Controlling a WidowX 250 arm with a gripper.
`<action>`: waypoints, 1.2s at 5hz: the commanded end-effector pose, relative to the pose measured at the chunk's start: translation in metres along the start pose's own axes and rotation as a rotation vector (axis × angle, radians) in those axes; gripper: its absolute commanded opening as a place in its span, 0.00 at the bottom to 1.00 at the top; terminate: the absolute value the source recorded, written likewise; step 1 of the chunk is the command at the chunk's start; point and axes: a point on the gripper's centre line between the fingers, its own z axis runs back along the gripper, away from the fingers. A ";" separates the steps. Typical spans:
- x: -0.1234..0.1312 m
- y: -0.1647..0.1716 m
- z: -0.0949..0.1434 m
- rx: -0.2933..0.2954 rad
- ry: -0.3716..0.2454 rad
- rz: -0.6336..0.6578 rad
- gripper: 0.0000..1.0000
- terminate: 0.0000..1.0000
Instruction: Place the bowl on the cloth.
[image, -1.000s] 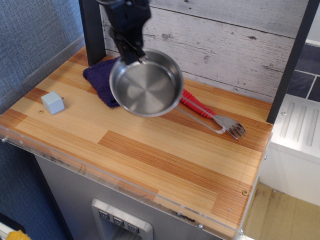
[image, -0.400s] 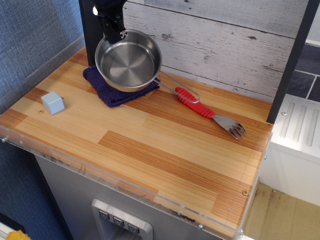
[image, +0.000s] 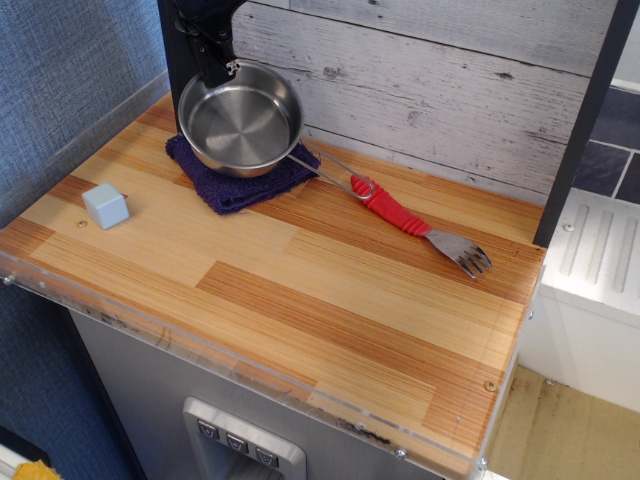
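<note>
We see only the bottom of the black gripper; the rest of it goes out of the top of the picture. Its fingers are pinched on the back rim of the steel bowl. We cannot see the tips well, because they are dark and small.

The bowl is over the purple cloth and covers most of it. Only the front and side edges of the cloth peek out. We cannot tell if the bowl sits on the cloth or hangs just above it. The bowl's thin wire handle points to the right, and its loop end lies over the top of the red fork handle.

The fork has a red handle and silver tines. It lies to the right of the cloth. A small pale blue cube sits near the left edge, well apart from the cloth.

The surface is striped wood in light and dark brown, with a clear edge at the front. Behind it is a wall of grey-white planks. On the left is a blue wall. On the right we see part of a white rack, cut off by the picture's edge. Below the front are three little buttons. We can read no words anywhere.
</note>
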 end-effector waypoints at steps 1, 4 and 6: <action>0.004 0.013 -0.003 -0.028 -0.013 0.091 0.00 0.00; -0.001 -0.005 -0.023 -0.124 -0.034 0.197 0.00 0.00; -0.001 -0.010 -0.017 -0.107 0.009 0.217 1.00 0.00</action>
